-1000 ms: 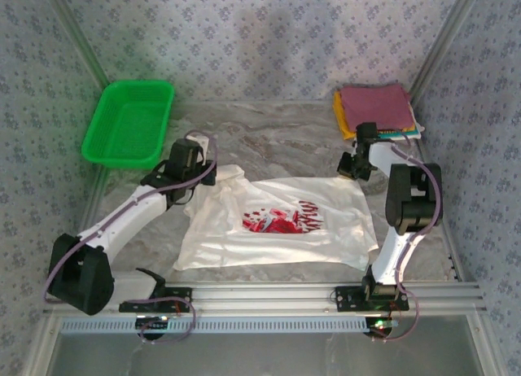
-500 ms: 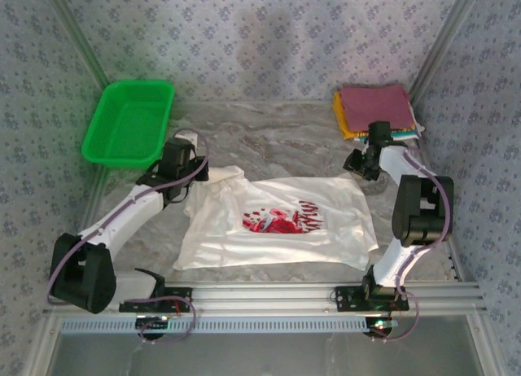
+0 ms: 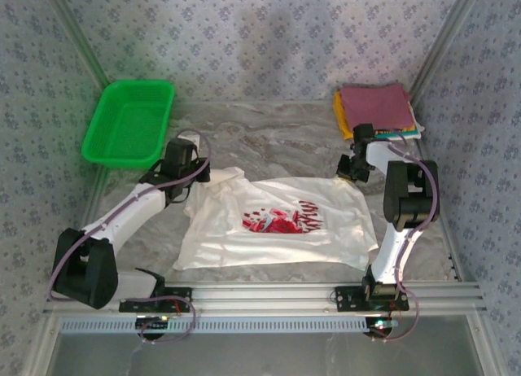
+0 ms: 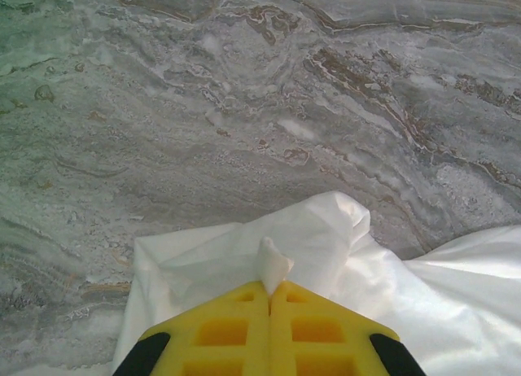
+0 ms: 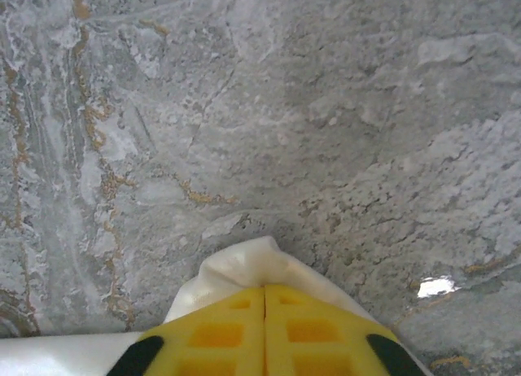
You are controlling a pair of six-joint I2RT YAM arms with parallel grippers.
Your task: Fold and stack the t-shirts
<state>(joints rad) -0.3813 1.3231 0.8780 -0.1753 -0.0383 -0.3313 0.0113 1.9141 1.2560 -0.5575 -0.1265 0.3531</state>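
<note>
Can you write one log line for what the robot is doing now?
left hand: pinching white t-shirt | right hand: pinching white t-shirt | folded stack: far right

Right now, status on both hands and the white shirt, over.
Left hand shut on white t-shirt, far-left corner. Right hand shut on its far-right corner. Shirt flat, graphic up. Folded stack, green basket stand apart.

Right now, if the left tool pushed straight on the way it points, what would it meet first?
The left tool, shut on a pinch of the white t-shirt, would likely press that cloth into the marble table just ahead; depth is unclear.
</note>
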